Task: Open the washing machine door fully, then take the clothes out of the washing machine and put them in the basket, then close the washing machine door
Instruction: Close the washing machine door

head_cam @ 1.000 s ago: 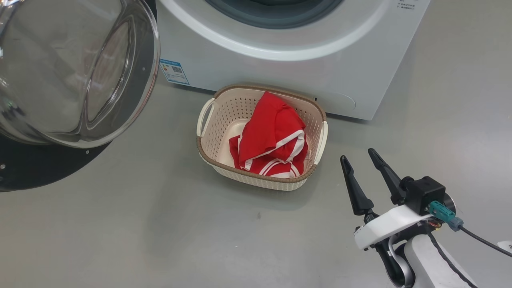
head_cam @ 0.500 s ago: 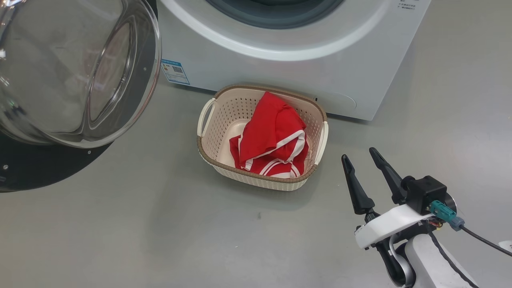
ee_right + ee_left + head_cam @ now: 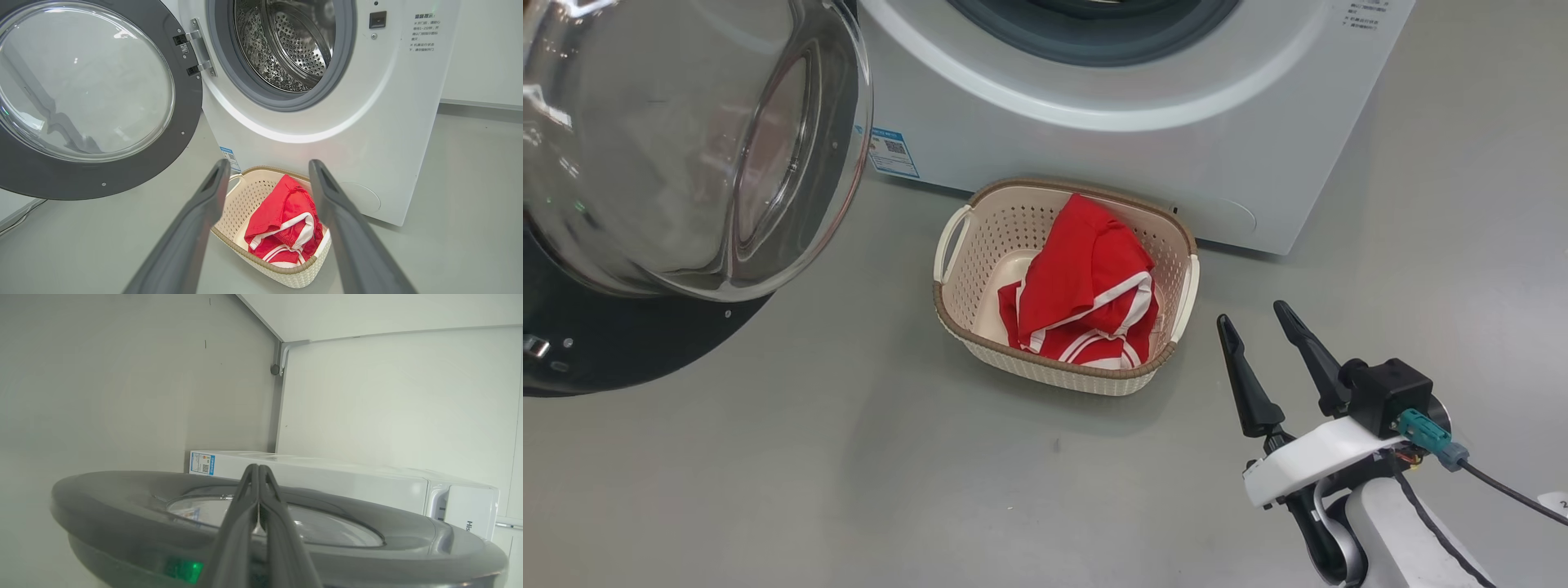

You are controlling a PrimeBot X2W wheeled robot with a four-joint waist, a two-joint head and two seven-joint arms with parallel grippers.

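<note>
Door [image 3: 686, 163] at 10 o'clock: prob rigid, heavy-ish, slick centre, push rim [image 3: 605, 359]; L gripper [image 3: 258, 467] pinched flat, R gripper [image 3: 1252, 314] splayed, empty.

Plain grey floor [image 3: 849, 490], smooth, with one small dark speck [image 3: 1057, 446] near its middle. Far right, a white wall [image 3: 482, 49] meets it along a grey skirting strip [image 3: 482, 110].

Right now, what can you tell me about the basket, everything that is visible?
The basket is a small, rounded-rectangular cream plastic tub with perforated walls, a brown woven-look rim and a pale handle at each end. It stands upright on the grey floor, close before the washing machine; whether they touch is unclear. The red, white-striped clothes lie heaped inside toward its right, leaving bare bottom at left.
</note>
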